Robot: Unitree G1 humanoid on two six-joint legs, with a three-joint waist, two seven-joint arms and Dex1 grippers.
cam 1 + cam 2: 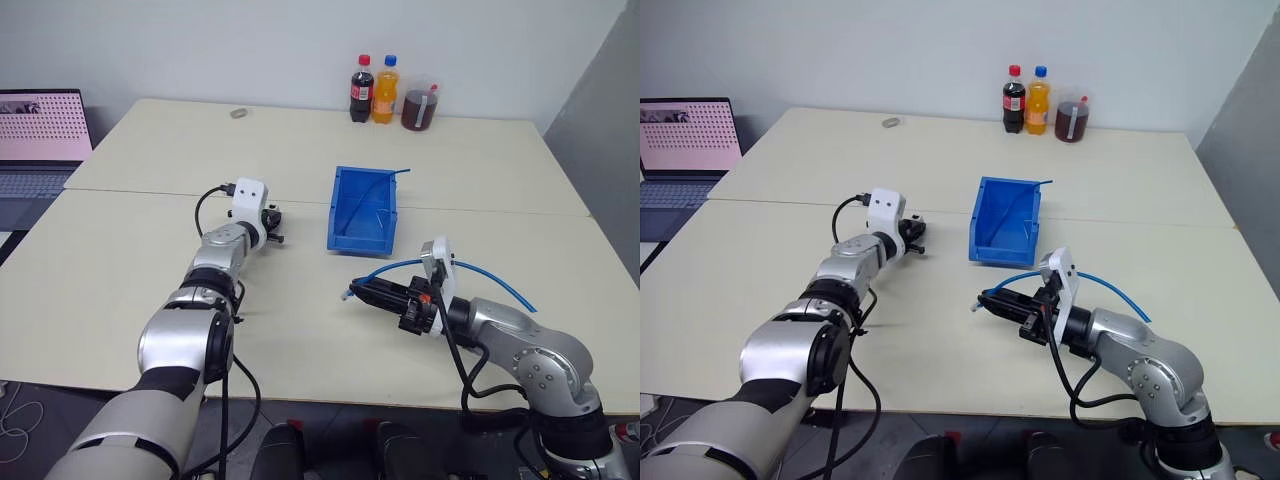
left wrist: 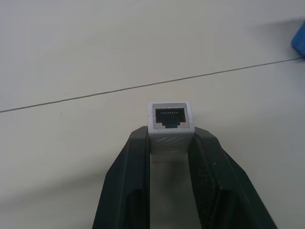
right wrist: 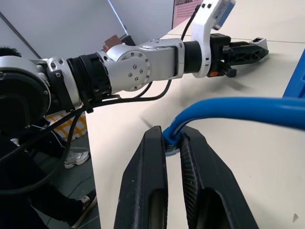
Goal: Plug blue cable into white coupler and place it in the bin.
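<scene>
The white coupler (image 2: 170, 125) sits pinched between the left gripper (image 2: 170, 138) jaws, its dark socket facing out past the fingertips, just above the bench (image 1: 300, 150). The blue cable (image 3: 238, 107) is nipped near its plug end in the right gripper (image 3: 172, 140) jaws — the rest loops back over that arm. Plug and socket are well apart, the coupler off to the robot's left; the two axes must line up. The bin (image 1: 345, 215) stands between and beyond them.
</scene>
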